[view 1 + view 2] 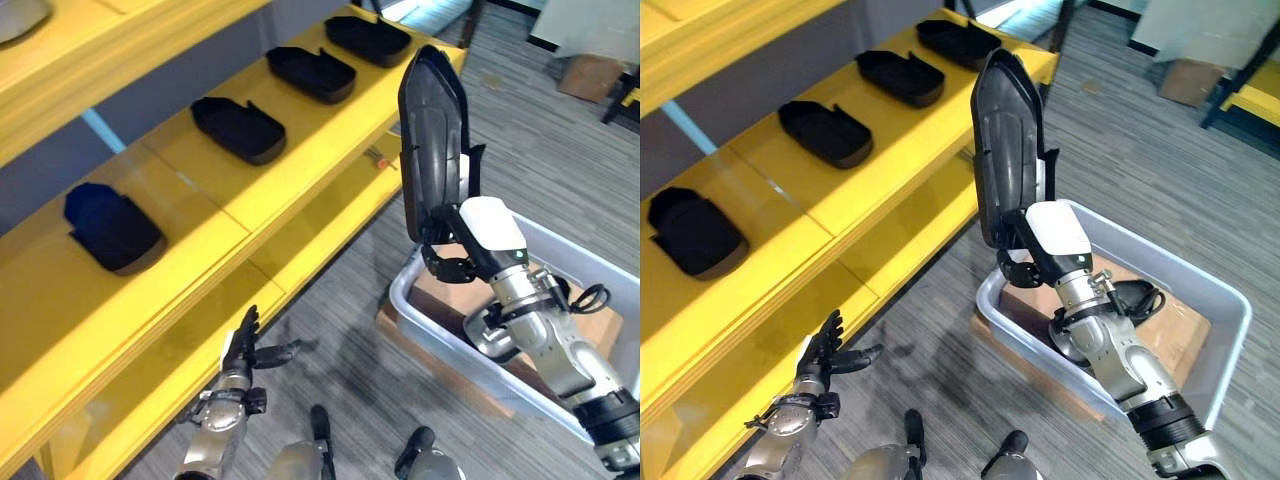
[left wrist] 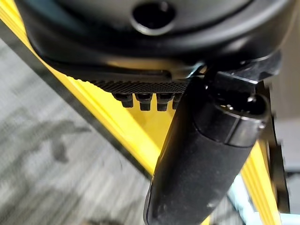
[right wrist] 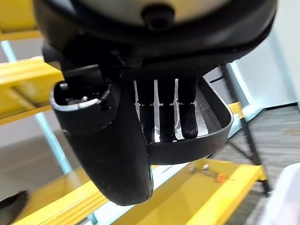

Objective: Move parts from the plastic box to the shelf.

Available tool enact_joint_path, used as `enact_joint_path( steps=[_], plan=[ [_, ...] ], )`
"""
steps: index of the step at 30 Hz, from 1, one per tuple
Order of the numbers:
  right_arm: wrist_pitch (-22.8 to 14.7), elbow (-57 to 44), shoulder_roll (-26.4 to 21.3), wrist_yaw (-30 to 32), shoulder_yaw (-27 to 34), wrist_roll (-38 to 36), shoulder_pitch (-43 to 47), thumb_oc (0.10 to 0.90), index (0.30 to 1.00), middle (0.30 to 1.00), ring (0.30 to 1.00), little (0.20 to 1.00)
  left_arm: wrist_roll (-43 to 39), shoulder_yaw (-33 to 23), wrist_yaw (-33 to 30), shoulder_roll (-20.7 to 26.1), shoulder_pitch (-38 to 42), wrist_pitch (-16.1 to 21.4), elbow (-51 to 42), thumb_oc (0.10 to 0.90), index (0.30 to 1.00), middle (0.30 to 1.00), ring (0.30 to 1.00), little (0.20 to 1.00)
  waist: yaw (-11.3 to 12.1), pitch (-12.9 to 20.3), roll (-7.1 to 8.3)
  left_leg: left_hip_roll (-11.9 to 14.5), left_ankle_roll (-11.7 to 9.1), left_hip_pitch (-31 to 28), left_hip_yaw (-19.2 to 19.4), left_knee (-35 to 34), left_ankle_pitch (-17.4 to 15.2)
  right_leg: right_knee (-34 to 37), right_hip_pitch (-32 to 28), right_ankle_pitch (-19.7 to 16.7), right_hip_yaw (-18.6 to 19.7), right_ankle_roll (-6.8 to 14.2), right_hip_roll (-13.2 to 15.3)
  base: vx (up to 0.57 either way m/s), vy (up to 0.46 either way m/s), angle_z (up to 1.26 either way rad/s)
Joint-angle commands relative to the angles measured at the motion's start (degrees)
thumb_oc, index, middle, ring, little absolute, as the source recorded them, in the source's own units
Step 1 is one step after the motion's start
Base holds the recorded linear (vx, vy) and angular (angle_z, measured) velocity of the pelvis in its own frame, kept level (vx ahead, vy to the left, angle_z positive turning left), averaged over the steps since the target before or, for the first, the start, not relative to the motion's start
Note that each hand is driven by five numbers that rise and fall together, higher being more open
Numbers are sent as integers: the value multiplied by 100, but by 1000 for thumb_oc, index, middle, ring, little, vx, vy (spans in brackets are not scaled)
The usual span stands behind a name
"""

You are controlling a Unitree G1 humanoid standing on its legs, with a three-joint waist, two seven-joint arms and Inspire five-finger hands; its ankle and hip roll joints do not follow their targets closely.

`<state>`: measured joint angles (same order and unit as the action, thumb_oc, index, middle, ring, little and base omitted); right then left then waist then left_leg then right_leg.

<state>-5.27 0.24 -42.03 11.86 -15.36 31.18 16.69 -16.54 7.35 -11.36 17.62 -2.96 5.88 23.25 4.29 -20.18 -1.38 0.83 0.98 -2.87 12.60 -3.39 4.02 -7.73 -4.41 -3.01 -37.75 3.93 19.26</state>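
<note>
In the left eye view, a black moulded plastic part (image 1: 432, 140) is held upright in the clamped right hand (image 1: 462, 255) above a grey plastic box (image 1: 470, 345) on grey carpet (image 1: 540, 150). Four similar black parts (image 1: 238, 128) are laid along a yellow shelf (image 1: 200, 240). The left hand (image 1: 242, 352) is seen with fingers spread. In the right wrist view, fingers (image 3: 161, 115) are curled inside the part.

Black parts, yellow shelf, pale grey box

We see a glossy black part (image 1: 432, 140) above our right hand (image 1: 462, 258), yellow shelf (image 1: 300, 170) beyond it, grey streaked carpet (image 1: 540, 140) around.
</note>
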Motion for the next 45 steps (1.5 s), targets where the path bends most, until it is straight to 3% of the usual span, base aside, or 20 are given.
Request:
enact_joint_path(
  steps=[1, 8, 10, 11, 12, 13, 15, 16, 17, 19, 20, 26, 29, 37, 38, 40, 42, 43, 44, 45],
  plan=[
    [-233, -239, -42, 331, 164, -55, 741, 400, 300, 300, 300, 300, 296, -93, -13, 233, 57, 389, -485, 900, 1000, 1000, 1000, 1000, 239, 580, 115, 466, -429, -575, -297, -161, -812, -141, 198, -312, 35, 536, 298, -44, 187, 38],
    [-133, 88, 194, 211, -102, 154, 931, 400, 300, 300, 300, 300, 437, -333, -62, 254, -222, 393, -560, 900, 1000, 1000, 1000, 1000, 470, 640, 225, -96, -139, -546, -643, -161, -990, -263, 146, -589, 25, 748, 797, -29, 200, 24],
    [-124, 151, 239, 184, -175, 182, 969, 400, 300, 300, 300, 300, 471, -368, -77, 259, -230, 403, -567, 900, 1000, 1000, 1000, 1000, 492, 600, 257, -216, -54, -584, -729, -161, -1005, -522, 184, -723, 157, 800, 956, -16, 159, 37],
    [-112, 176, 247, 165, -208, 213, 988, 400, 300, 300, 300, 300, 461, -368, -81, 282, -213, 410, -572, 900, 1000, 1000, 1000, 1000, 469, 569, 274, -247, -31, -568, -810, -161, -993, -646, 267, -765, 432, 803, 961, -138, 93, 38],
    [-85, 208, 283, 161, -261, 259, 1008, 400, 300, 300, 300, 300, 418, -361, -147, 314, -157, 463, -553, 900, 1000, 1000, 1000, 1000, 332, 501, 318, -273, 1, -459, -959, -161, -852, -563, 540, -840, 1395, 582, 667, -156, 49, 33],
    [-83, 227, 283, 157, -283, 284, 1010, 400, 300, 300, 300, 300, 405, -367, -168, 319, -136, 485, -535, 900, 1000, 1000, 1000, 1000, 308, 503, 302, -258, 1, -435, -1019, -161, -824, -553, 731, -715, 2037, 511, 392, -136, 19, 38],
    [-100, 228, 244, 152, -263, 278, 924, 400, 300, 300, 300, 300, 391, -337, -196, 303, -82, 514, -481, 900, 1000, 1000, 1000, 1000, 243, 522, 271, -223, 16, -392, -1171, -161, -743, -676, 917, -231, 2938, 376, -275, -17, 10, 68],
    [-123, 229, 217, 119, -231, 231, 821, 400, 300, 300, 300, 300, 389, -283, -169, 291, -70, 514, -461, 900, 1000, 1000, 1000, 1000, 158, 538, 263, -212, 34, -356, -1280, -161, -686, -769, 959, 129, 3359, 287, -710, -15, 3, 55],
    [-124, 226, 214, 118, -227, 231, 818, 400, 300, 300, 300, 300, 389, -280, -169, 289, -68, 515, -460, 900, 1000, 1000, 1000, 1000, 168, 549, 261, -206, 28, -338, -1272, -161, -675, -777, 986, 120, 3366, 277, -718, -34, 1, 43],
    [-179, 187, 159, 86, -131, 127, 563, 400, 300, 300, 300, 300, 384, -219, -86, 267, -78, 500, -445, 900, 1000, 1000, 1000, 1000, 30, 607, 260, -265, 54, -239, -1556, -161, -562, -931, 1035, 569, 3994, 76, -1424, -11, -11, 69],
    [-260, 99, 124, 78, -55, 62, 397, 400, 300, 300, 300, 300, 403, -208, -1, 233, -99, 482, -451, 900, 1000, 1000, 1000, 1000, -17, 657, 291, -376, 69, -120, -1828, -161, -435, -818, 996, 643, 4271, -146, -1868, 5, -32, 70],
    [-402, 85, 110, 16, 6, -145, 311, 400, 300, 300, 300, 300, 444, -136, 84, 190, -116, 486, -499, 900, 1000, 1000, 1000, 1000, -64, 788, 323, -492, -35, 44, -2220, -161, -247, 134, 528, 426, 4035, -277, -2026, -8, -124, 84],
    [-467, -49, -33, 24, 214, -307, 180, 400, 300, 300, 300, 300, 340, -92, 105, 159, -91, 474, -455, 900, 1000, 1000, 1000, 1000, -73, 852, 338, -444, -183, 216, -2414, -161, -124, 728, 281, 268, 3475, -273, -1899, 3, -144, 54],
    [-508, -128, -254, 74, 396, -302, 124, 400, 300, 300, 300, 300, 298, -69, 211, 43, -309, 436, -476, 900, 1000, 1000, 1000, 1000, -20, 764, 324, -508, -242, 219, -2702, -83, -62, 939, 41, 201, 3039, -283, -1783, 12, -64, 51],
    [-500, -176, -373, 140, 594, -290, 22, 400, 300, 300, 300, 300, 280, -22, 212, 55, -203, 403, -440, 900, 1000, 1000, 1000, 1000, -84, 613, 344, -487, -256, 432, -2405, 337, -176, 746, 128, 267, 2874, -284, -1642, -83, 38, 45],
    [-468, -230, -468, 174, 718, -248, -78, 400, 300, 300, 300, 300, 261, 15, 250, 61, -141, 394, -504, 900, 1000, 1000, 1000, 1000, -205, 529, 383, -191, -277, 547, -1919, 606, -364, 534, 278, 322, 2774, -281, -1479, -80, 72, 82],
    [-460, -271, -467, 174, 754, -215, -132, 400, 300, 300, 300, 300, 274, -10, 243, 71, -142, 393, -515, 900, 1000, 1000, 1000, 1000, -207, 514, 393, 15, -309, 586, -1820, 697, -397, 415, 358, 367, 2783, -287, -1435, -28, 52, 84],
    [-457, -316, -455, 185, 822, -193, -223, 400, 300, 300, 300, 300, 276, -55, 234, 87, -155, 399, -538, 900, 1000, 1000, 1000, 1000, -237, 507, 423, 313, -331, 601, -1786, 718, -329, 324, 427, 414, 2795, -304, -1384, 5, 117, 27],
    [-445, -379, -466, 215, 958, -194, -381, 400, 300, 300, 300, 300, 273, -95, 225, 116, -141, 391, -551, 900, 1000, 1000, 1000, 1000, -333, 528, 432, 888, -369, 573, -1635, 609, -63, 170, 506, 544, 2730, -295, -1279, 8, 106, 27],
    [-443, -398, -467, 208, 979, -194, -410, 400, 300, 300, 300, 300, 272, -84, 225, 118, -144, 388, -553, 900, 1000, 1000, 1000, 1000, -330, 541, 422, 910, -389, 550, -1641, 543, -30, 118, 533, 579, 2721, -309, -1294, 9, 327, 59]
  ],
)
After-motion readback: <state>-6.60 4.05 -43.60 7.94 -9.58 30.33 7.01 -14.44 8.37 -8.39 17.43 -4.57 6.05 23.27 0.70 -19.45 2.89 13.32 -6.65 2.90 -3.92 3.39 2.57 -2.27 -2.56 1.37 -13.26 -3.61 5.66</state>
